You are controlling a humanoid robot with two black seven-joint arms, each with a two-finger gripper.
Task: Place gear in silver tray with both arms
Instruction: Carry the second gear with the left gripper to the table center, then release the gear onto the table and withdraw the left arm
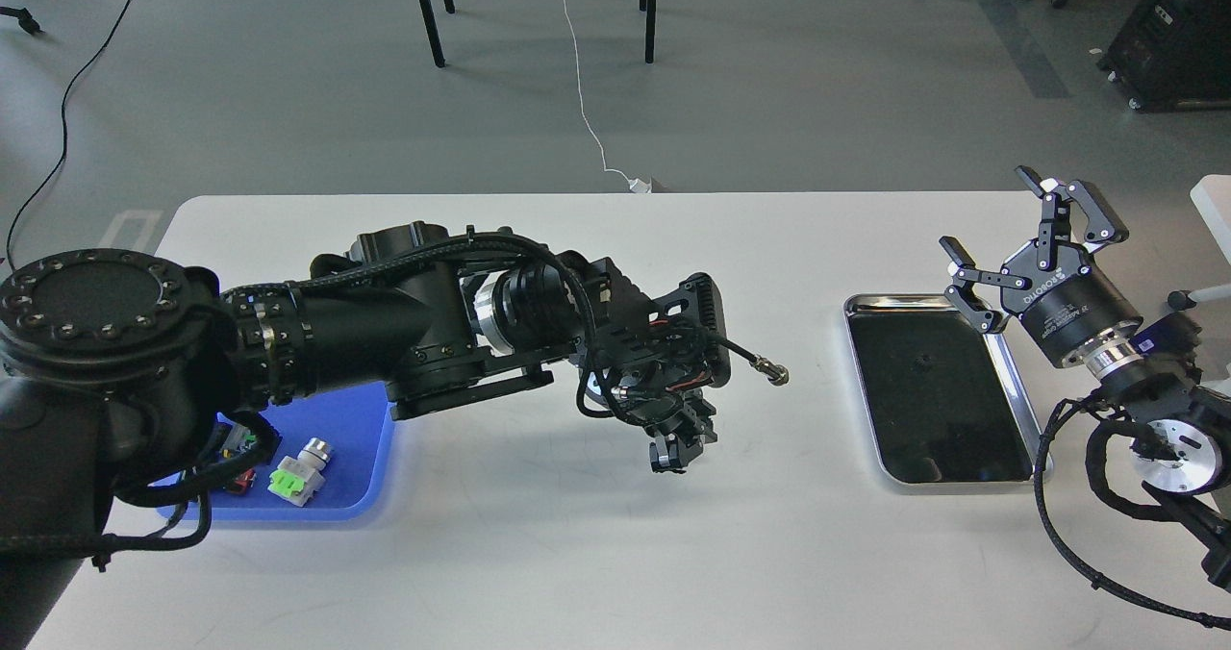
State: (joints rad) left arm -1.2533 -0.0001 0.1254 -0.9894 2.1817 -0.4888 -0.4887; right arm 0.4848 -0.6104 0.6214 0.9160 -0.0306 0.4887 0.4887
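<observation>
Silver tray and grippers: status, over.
Right gripper open, beside silver tray. Left gripper mid-table, state unclear. Tray holds no gear. Path clear.

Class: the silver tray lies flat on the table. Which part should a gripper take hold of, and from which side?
Probably the raised rim of the silver tray on its long right edge, coming from the right and above. The tray lies flat, so the thin rim is the only part a gripper could pinch. The right gripper is open and nearest to that edge.
</observation>
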